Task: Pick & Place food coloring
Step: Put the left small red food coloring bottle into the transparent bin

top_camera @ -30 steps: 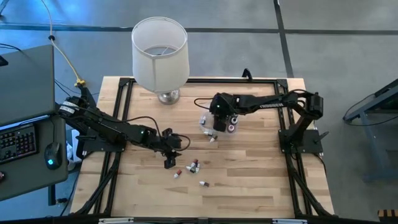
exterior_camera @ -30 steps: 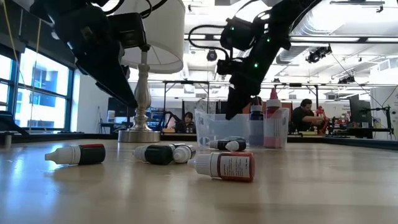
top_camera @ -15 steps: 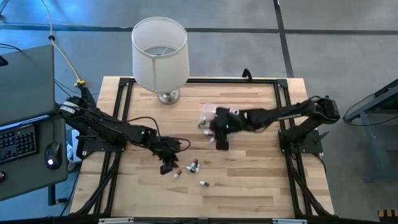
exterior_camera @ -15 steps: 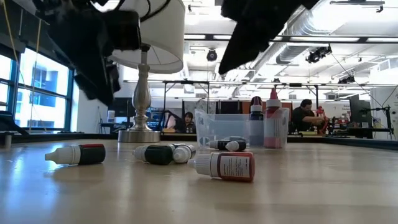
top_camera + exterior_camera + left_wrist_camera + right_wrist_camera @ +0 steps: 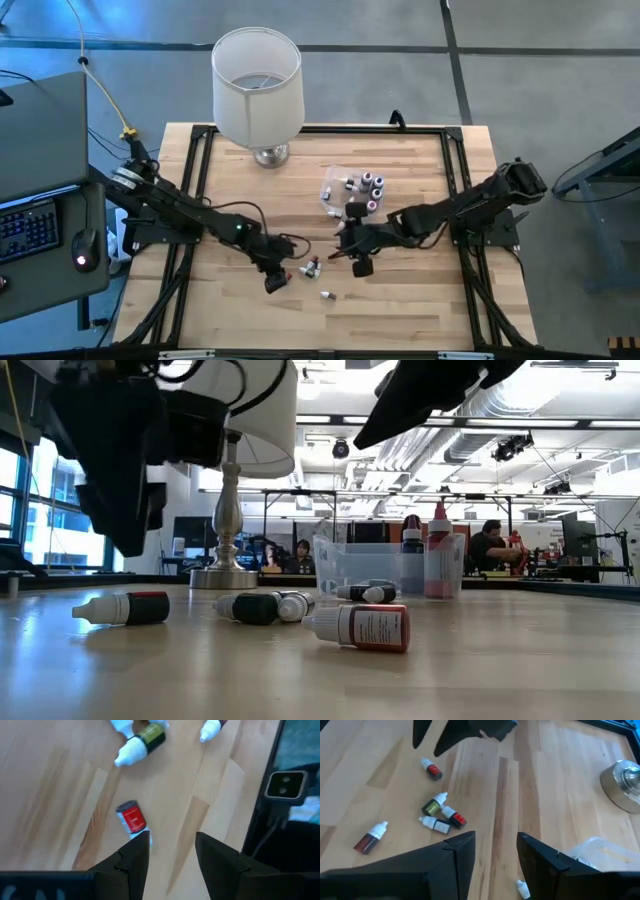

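High view: food coloring bottles in two groups on the wooden counter (image 5: 400, 300).
Loose bottles: six small bottles lying on their sides, white pointed caps; red-labelled bottle (image 5: 131, 818), olive-bodied bottle (image 5: 433, 805), red-bodied bottle (image 5: 455, 817), grey-bodied bottle (image 5: 435, 824), brown-red bottle (image 5: 370, 838), one more just in front of the tub.
Cluster: olive, red and grey bottles lie touching or nearly so; the brown-red one lies apart from them.
Tub: clear plastic tub (image 5: 345, 188) behind the loose bottles, several bottles standing upright inside.
Left tool (image 5: 274, 280): above the counter just beside the red-labelled bottle, which lies on its side right at one fingertip; whether they touch cannot be told.
Left tool state: fingers spread apart, nothing between them.
Right tool (image 5: 359, 264): between tub and loose cluster, raised off the counter, the cluster ahead of its fingers.
Right tool state: fingers parted, empty.
Lamp (image 5: 257, 85): at the counter's far edge, well apart from both tools.
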Controlling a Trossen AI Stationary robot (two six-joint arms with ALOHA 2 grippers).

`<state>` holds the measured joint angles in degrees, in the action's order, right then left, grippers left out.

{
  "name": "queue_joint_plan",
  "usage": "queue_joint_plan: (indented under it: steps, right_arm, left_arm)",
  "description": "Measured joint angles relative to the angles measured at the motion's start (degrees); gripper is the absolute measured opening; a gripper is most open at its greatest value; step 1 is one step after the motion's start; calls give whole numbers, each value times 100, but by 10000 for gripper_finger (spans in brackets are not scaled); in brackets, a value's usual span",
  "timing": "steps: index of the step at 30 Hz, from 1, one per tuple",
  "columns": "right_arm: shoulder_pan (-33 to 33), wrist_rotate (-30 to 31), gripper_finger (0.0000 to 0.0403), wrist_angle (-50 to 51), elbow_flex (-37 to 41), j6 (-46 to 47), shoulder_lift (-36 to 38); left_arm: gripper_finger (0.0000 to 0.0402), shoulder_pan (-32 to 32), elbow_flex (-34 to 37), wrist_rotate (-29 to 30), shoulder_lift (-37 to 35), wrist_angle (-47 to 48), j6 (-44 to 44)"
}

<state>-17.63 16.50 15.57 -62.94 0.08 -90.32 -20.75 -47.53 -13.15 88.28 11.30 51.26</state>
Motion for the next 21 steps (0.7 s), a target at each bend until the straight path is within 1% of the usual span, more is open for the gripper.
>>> queue_joint_plan:
  steps: [2, 4, 7, 9, 13, 18, 21]
  right_arm:
    - [-50, -26, 138, 0, 0, 0, 0]
    - [-85, -6, 138, 0, 0, 0, 0]
    - [-94, -9, 138, -2, 0, -2, 0]
    - [-92, -10, 138, 2, 0, -2, 0]
    - [-92, -10, 138, 2, 0, -7, -2]
    - [-92, -32, 138, 26, 0, -7, -2]
    - [-92, -36, 138, 26, 2, -7, -2]
  left_arm:
    - [158, -2, -354, 46, 219, 549, -243]
    - [158, -2, -740, 240, 394, 1347, -451]
    - [158, -2, -1324, 608, 684, 2436, -490]
    - [158, -9, -1585, 739, 872, 2851, -492]
    - [158, -165, -1929, 738, 1115, 2736, -599]
    - [158, -394, -2054, 790, 1369, 2712, -578]
    - [158, -431, -2047, 966, 1504, 2783, -447]
